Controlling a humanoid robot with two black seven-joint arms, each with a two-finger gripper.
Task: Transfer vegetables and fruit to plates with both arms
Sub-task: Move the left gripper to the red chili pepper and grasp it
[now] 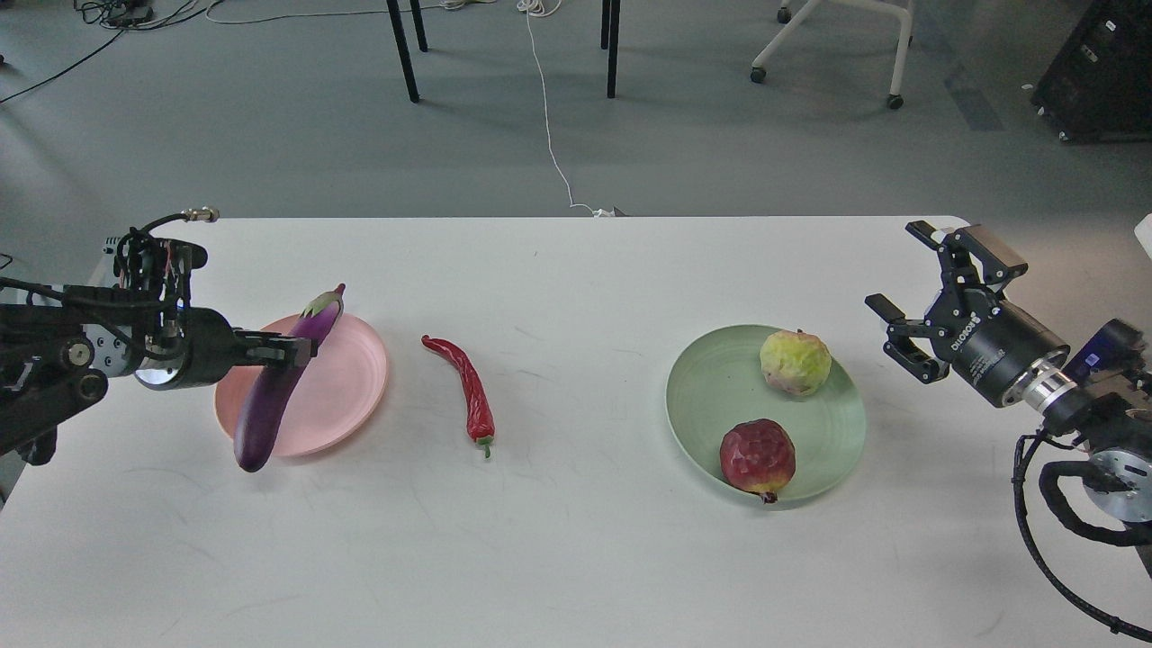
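My left gripper (290,349) is shut on the purple eggplant (270,400) and holds it tilted over the left part of the pale pink plate (346,382). The eggplant's lower end reaches past the plate's front left rim. The red chili pepper (468,389) lies on the table between the plates. The pale green plate (720,396) holds the yellow-green fruit (795,362) at its back and the dark red pomegranate (758,457) at its front. My right gripper (904,297) is open and empty, to the right of the green plate, above the table.
The white table (576,558) ends at the back edge; beyond it is grey floor with chair legs (405,54), a white cable (549,117) and a wheeled white frame (837,45). A black case (1102,72) stands at far right.
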